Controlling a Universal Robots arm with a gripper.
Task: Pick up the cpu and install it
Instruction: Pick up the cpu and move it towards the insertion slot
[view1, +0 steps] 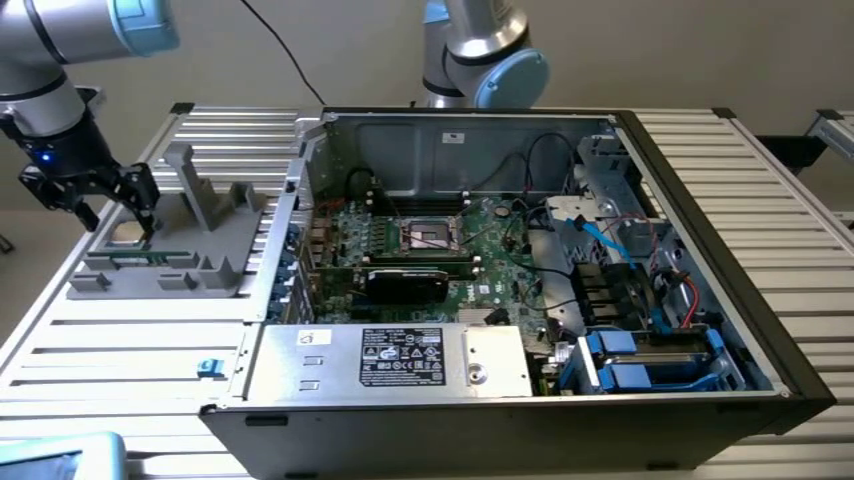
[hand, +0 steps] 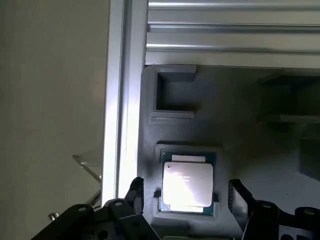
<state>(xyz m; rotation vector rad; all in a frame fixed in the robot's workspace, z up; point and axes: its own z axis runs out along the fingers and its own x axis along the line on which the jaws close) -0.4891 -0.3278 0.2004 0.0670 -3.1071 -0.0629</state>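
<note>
Metal top up, the cpu lies flat in a pocket of the grey holder, on the slatted table beside the open computer case. The gripper hangs just above it, jaws wide apart, one at each side, holding nothing. We judge the pick-up is in hand; it calls for a straight descent and even closing on the chip's edges
</note>
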